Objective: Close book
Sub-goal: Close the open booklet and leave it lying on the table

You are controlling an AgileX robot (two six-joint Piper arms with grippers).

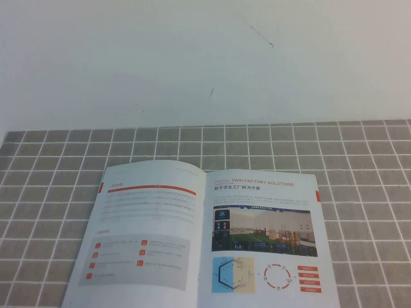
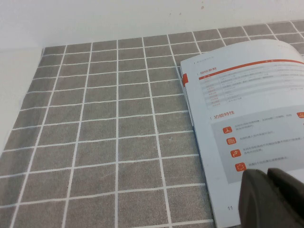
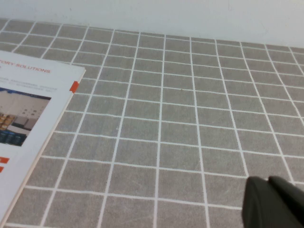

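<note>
An open booklet (image 1: 205, 237) lies flat on the checked cloth at the near middle of the table. Its left page carries orange icons and its right page a photo and diagrams. Neither arm shows in the high view. In the left wrist view my left gripper (image 2: 268, 176) hovers over the near outer corner of the left page (image 2: 247, 118), fingers together and empty. In the right wrist view my right gripper (image 3: 269, 183) hangs above bare cloth to the right of the booklet's right page (image 3: 28, 118), fingers together and holding nothing.
A grey tablecloth with white grid lines (image 1: 359, 167) covers the table. A white wall (image 1: 192, 58) rises behind it. The cloth's left edge (image 2: 40, 57) meets a white surface.
</note>
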